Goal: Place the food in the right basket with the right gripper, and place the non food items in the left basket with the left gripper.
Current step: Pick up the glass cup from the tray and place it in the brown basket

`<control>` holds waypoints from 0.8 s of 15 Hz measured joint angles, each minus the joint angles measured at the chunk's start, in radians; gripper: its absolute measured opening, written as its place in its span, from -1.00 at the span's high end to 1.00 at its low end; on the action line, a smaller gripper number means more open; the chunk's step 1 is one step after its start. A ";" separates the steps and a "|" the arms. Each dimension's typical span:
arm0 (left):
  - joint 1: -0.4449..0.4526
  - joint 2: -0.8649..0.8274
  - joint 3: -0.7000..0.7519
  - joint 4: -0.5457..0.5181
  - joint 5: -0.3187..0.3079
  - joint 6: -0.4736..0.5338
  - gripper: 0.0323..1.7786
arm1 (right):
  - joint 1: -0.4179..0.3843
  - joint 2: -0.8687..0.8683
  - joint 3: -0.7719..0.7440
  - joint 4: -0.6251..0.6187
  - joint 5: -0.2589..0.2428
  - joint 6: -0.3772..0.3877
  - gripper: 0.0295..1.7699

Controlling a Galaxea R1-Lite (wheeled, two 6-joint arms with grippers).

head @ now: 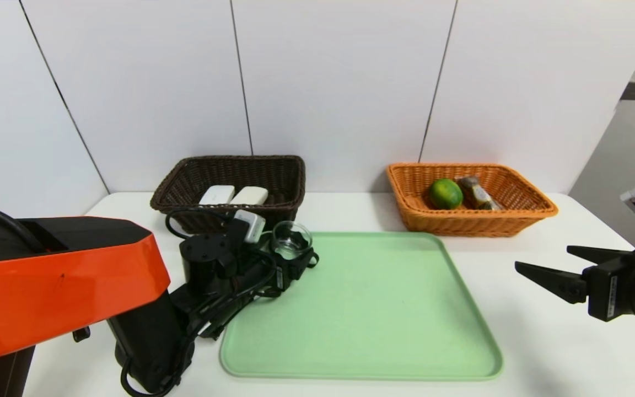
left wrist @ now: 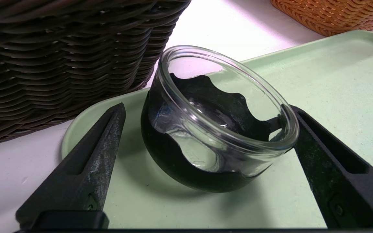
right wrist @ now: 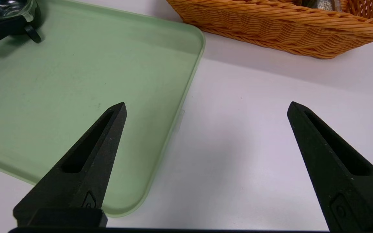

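Cup (left wrist: 219,129) between open left fingers (left wrist: 104,145)

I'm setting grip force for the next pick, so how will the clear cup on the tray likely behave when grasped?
The cup is probably stiff and could chip, since its walls look like glass. Its bare rim may be slippery, while the dark band around its lower part might grip better. Being round-sided, it could twist if pinched off-centre.

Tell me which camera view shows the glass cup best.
The left wrist view: it shows the glass cup large and nearly whole, between the left pincer's open fingers. The head view shows it small, partly hidden by that pincer. The right wrist view catches only part, at the picture's edge.
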 joint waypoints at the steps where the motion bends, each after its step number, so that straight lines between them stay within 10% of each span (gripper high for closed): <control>1: 0.000 0.000 0.000 0.000 0.000 0.000 -0.90 | 0.000 0.000 0.000 0.000 0.000 0.000 -0.93; 8: 0.000 -0.011 0.000 0.004 0.001 0.011 -0.86 | 0.001 0.001 0.007 -0.001 0.000 -0.003 -0.93; 12: -0.004 -0.016 0.004 -0.003 0.007 0.017 -0.38 | 0.001 0.000 0.002 -0.001 0.000 -0.003 -0.93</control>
